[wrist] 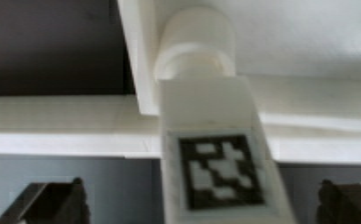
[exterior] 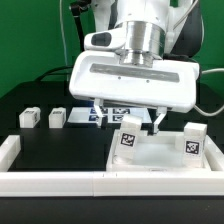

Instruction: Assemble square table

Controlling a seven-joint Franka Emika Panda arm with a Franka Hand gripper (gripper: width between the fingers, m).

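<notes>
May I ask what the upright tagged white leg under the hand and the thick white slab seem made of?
Upright white tagged leg block: probably matte plastic, evenly white, rounded end, no grain. Thick white square slab: likely the same plastic, dull even surface. Blur leaves finish uncertain.

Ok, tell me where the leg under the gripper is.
The leg stands upright on the slab, at the exterior view's left end of it, right under the open gripper; a second leg stands at the slab's other end.
</notes>
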